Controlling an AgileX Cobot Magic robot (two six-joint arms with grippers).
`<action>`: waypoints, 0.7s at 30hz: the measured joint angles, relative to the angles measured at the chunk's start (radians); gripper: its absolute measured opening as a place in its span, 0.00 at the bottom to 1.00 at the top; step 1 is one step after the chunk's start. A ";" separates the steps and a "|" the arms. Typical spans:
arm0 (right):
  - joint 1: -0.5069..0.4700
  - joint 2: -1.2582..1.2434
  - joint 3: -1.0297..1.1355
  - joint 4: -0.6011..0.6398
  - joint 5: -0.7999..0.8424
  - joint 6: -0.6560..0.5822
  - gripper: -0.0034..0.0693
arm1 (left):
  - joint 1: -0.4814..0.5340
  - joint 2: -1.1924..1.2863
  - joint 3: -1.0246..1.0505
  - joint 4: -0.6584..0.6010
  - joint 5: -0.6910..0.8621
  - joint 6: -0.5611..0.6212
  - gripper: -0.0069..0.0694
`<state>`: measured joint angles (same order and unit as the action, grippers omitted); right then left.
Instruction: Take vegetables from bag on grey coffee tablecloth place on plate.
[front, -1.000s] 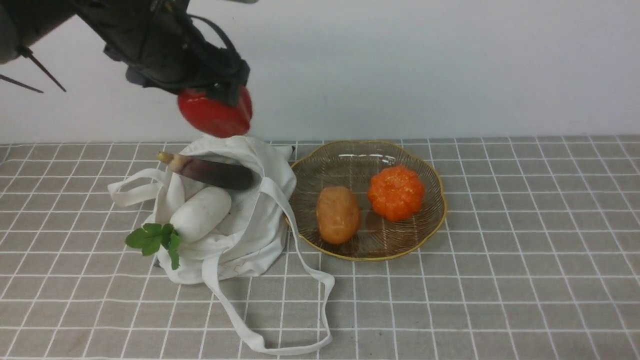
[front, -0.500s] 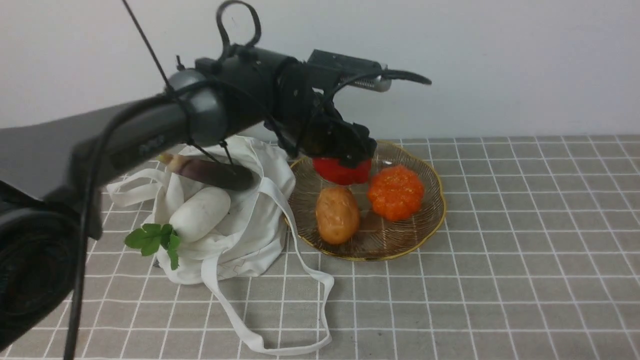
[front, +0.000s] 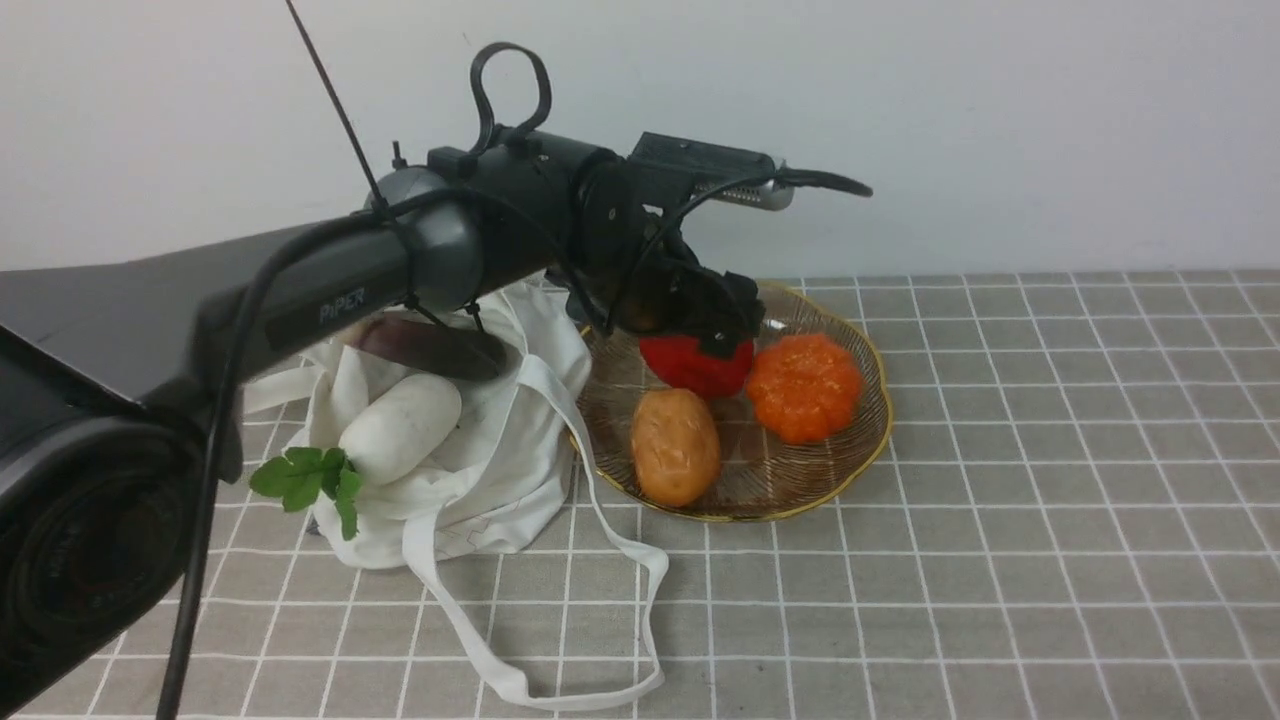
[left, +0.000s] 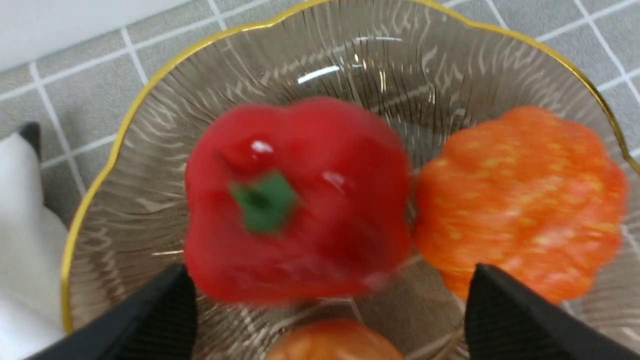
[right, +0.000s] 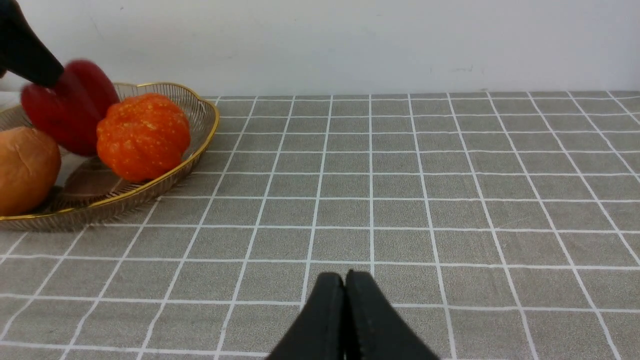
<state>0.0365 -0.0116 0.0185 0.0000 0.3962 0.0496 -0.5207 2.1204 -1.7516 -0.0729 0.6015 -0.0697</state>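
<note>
Left wrist view: placing step, glossy red bell pepper (left: 300, 200) in clear ribbed gold-rimmed glass dish (left: 116, 145), left gripper (left: 330, 280) jaws apart; right gripper (right: 344, 278) fingertips together. Next: lift clear.

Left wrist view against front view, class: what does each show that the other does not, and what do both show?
Only left wrist view: the red bell pepper's green stem.

Only front view: the white radish's green leaves; the dark purple shoot.

Both: the glossy red bell pepper, orange ribbed pumpkin, brown potato and gold-rimmed ribbed glass dish.
</note>
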 joint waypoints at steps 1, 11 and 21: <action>0.000 0.000 0.000 0.000 0.000 0.000 0.03 | 0.000 -0.002 -0.004 0.000 0.002 0.000 0.99; 0.000 0.000 0.000 0.000 0.000 0.000 0.03 | 0.000 -0.152 -0.155 -0.001 0.294 0.004 0.85; 0.000 0.000 0.000 0.000 0.000 0.000 0.03 | 0.000 -0.508 -0.179 0.000 0.638 0.115 0.11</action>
<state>0.0365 -0.0116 0.0185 0.0000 0.3962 0.0496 -0.5207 1.6127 -1.9304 -0.0730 1.2392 0.0457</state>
